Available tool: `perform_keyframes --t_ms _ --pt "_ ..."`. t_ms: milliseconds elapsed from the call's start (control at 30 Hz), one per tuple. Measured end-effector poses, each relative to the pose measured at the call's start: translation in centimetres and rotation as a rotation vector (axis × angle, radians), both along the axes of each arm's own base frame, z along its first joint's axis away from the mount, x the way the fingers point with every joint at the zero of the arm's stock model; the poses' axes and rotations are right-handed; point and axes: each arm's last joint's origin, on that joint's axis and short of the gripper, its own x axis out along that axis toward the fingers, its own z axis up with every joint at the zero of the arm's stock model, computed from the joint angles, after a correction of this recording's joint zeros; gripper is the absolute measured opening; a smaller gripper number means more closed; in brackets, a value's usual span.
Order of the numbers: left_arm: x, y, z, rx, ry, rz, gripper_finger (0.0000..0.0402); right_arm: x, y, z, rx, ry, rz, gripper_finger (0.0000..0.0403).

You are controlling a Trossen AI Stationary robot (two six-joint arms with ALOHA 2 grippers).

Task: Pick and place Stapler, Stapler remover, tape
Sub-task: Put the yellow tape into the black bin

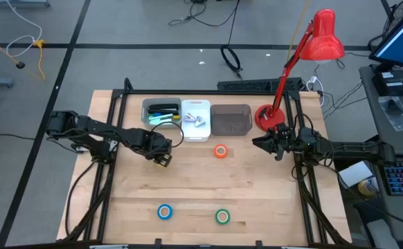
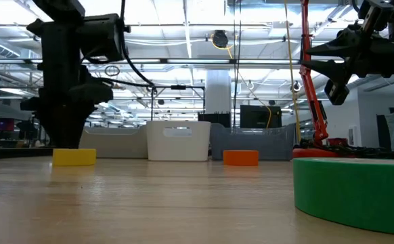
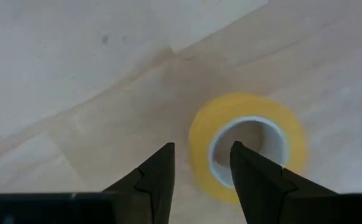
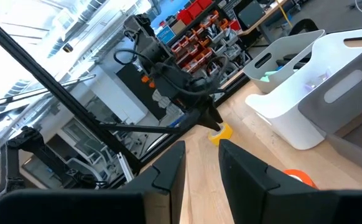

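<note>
A yellow tape roll (image 3: pixel 199 146) lies flat on the table in front of the bins. My left gripper (image 3: pixel 201 163) points down just above it, open. One finger (image 3: pixel 255 180) stands over the roll's hole and the other (image 3: pixel 153 183) outside its wall. Three more rolls lie flat on the table: orange (image 1: pixel 220 151), blue (image 1: pixel 165 211) and green (image 1: pixel 222 216). A long black thing, seemingly the stapler (image 1: pixel 163 108), lies in the leftmost bin (image 1: pixel 146 114) with teal items. My right gripper (image 1: pixel 274 145) waits level at the table's right, open with nothing between its fingers (image 4: pixel 201 163).
A white bin (image 1: pixel 196 119) and a grey bin (image 1: pixel 230 120) stand in a row at the far edge beside the leftmost one. A red desk lamp (image 1: pixel 267 116) stands at the far right. Bare wood lies between the orange roll and the two near rolls.
</note>
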Motion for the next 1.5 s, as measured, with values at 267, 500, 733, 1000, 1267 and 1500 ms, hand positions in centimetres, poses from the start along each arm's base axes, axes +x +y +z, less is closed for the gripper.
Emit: perform_keyframes --t_ms 267,500,733,1000,1267,1500 --pt "-0.7 -0.1 -1.6 -0.05 0.003 0.025 0.014 0.0 0.0 0.0 0.0 0.0 0.0 0.0089" --pt "-0.6 -0.2 -1.4 -0.067 -0.02 -0.002 0.0036 0.0 0.0 0.1 0.005 -0.014 0.0 0.0089" --pt "0.0 -0.3 -0.1 -0.087 -0.172 -0.018 0.0044 -0.1 0.0 1.0 0.059 -0.106 0.008 0.0089" --pt "2.4 0.1 5.4 -0.024 -0.755 -0.05 0.0039 0.1 0.0 2.5 -0.006 -0.266 0.01 0.0089" --pt "3.7 1.5 9.0 -0.01 -1.135 0.005 0.0039 2.0 -0.3 4.1 -0.176 -0.233 -0.021 0.0093" --pt "3.9 2.3 10.3 -0.092 -1.279 0.059 0.0039 5.9 0.0 7.6 -0.426 -0.201 -0.016 0.0125"
